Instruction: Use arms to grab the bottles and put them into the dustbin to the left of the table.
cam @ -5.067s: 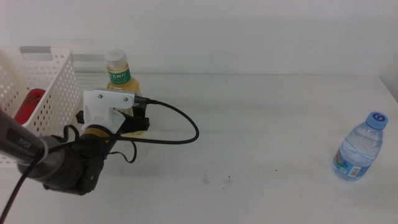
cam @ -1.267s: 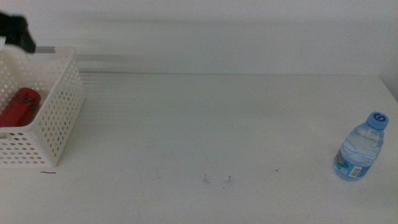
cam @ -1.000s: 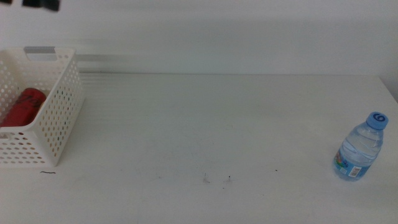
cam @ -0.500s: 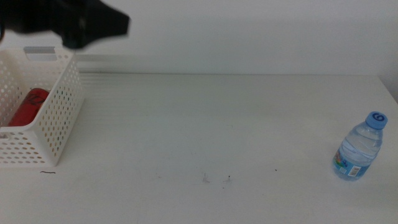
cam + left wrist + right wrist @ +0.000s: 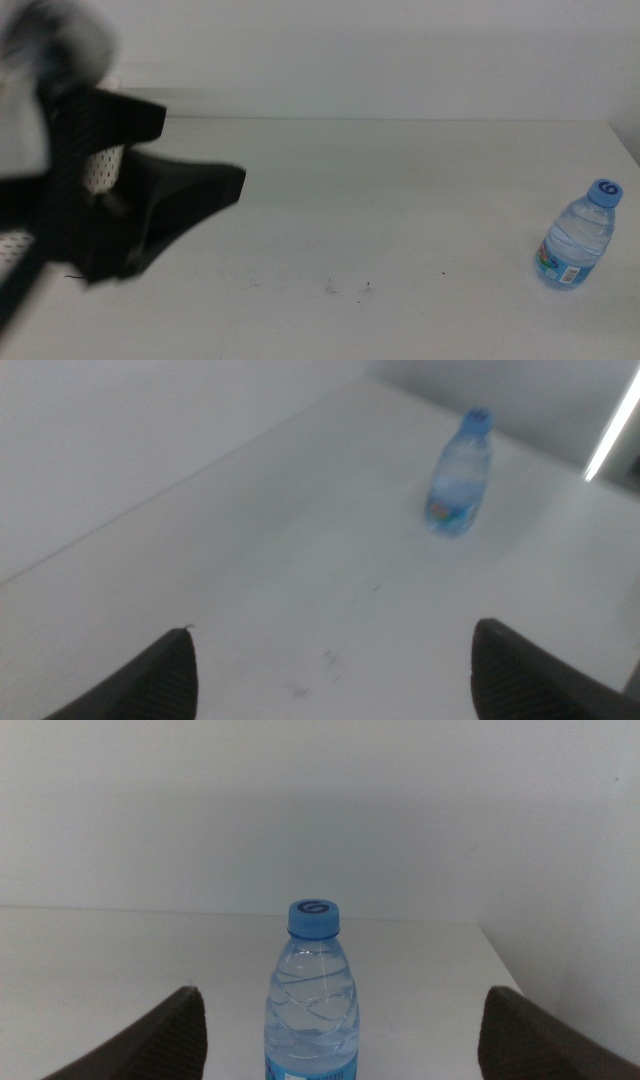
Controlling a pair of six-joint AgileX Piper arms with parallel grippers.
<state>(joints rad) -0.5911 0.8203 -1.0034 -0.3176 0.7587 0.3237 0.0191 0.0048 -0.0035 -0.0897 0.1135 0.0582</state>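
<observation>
The table (image 5: pixel 400 200) carries the water bottle (image 5: pixel 577 236), which stands upright near its right edge, towards the front. The left gripper (image 5: pixel 165 215) hangs over the table's left part, close to the middle camera, its two jaws spread apart and empty; it stands in front of the dustbin (image 5: pixel 102 168), of which only a patch of wall shows behind it. The bottle lies well apart from this gripper, across the table. The right gripper (image 5: pixel 340 1040) points at the bottle from some way off, jaws part open, not touching.
</observation>
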